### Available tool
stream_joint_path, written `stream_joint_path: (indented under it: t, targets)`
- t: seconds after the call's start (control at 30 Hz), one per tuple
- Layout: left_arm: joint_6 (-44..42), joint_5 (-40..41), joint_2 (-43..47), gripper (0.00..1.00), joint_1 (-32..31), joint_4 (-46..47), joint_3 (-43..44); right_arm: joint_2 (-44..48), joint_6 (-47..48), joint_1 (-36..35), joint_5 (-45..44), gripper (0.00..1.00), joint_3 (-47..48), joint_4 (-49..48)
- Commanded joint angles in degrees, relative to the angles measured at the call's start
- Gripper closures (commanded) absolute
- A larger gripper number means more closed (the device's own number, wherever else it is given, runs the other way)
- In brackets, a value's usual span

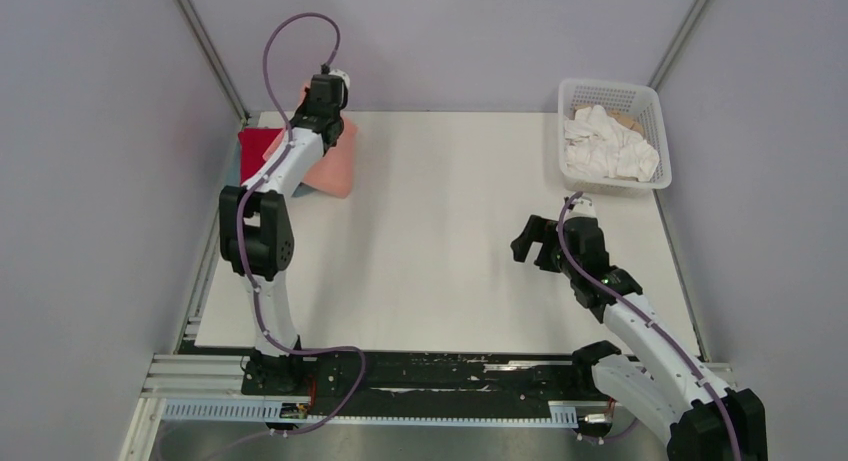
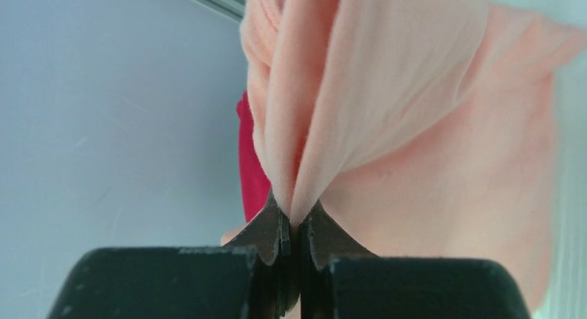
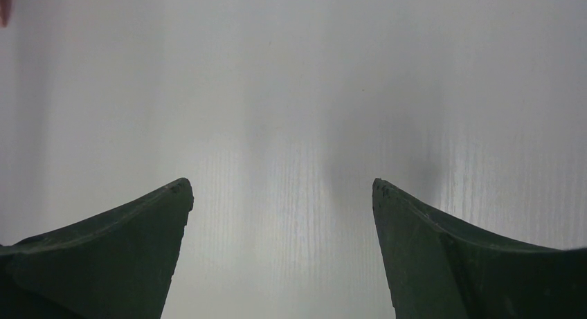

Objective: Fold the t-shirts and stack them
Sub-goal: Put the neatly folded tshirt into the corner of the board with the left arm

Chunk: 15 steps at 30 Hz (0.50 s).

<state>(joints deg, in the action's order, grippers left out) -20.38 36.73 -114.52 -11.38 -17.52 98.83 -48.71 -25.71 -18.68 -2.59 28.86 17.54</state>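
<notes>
Where the white surface [image 1: 440, 211] reaches its far right corner, a white plastic lattice basket [image 1: 612, 180] stands upright, holding a heap of crumpled white cloth [image 1: 605, 151] with a scrap of tan fabric [image 1: 622, 119] showing toward its far side. At the opposite, far left corner, the left arm is stretched out, and the wrist view shows the left hand [image 2: 297, 222] clenched, its two dark fingers [image 2: 266, 232] pressed together on a gathered pinch of the salmon-pink soft cloth t-shirt [image 2: 415, 125]. From that pinch the pink cloth fans out in folds; from above, the same shirt [image 1: 338, 166] drapes from under the arm down toward the surface, though whether its lower edge rests there cannot be told. A bright red cloth t-shirt [image 1: 256, 151] lies just beside it on the left, at the edge of the surface, partly covered by the pink cloth and the arm; in the wrist view it shows as a narrow red strip [image 2: 250, 167] behind the pink folds. The right hand [image 1: 535, 243] hovers over bare surface on the near right, well apart from the basket and both shirts, released, its fingers [image 3: 124, 250] spread wide with nothing between them.
</notes>
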Motion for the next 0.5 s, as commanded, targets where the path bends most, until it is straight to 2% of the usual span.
stream_joint_path:
  t: [0.0, 0.47]
  targets:
    - [3.27, 3.49, 5.62, 1.00, 0.32, 1.27, 7.30, 0.32, 0.76, 0.21, -1.18, 0.00, 0.19, -3.12]
    - [9.09, -2.25, 9.33, 1.00, 0.78, -5.70, 13.02, -0.95, 0.49, 0.17, -1.08, 0.00, 0.05, -3.25]
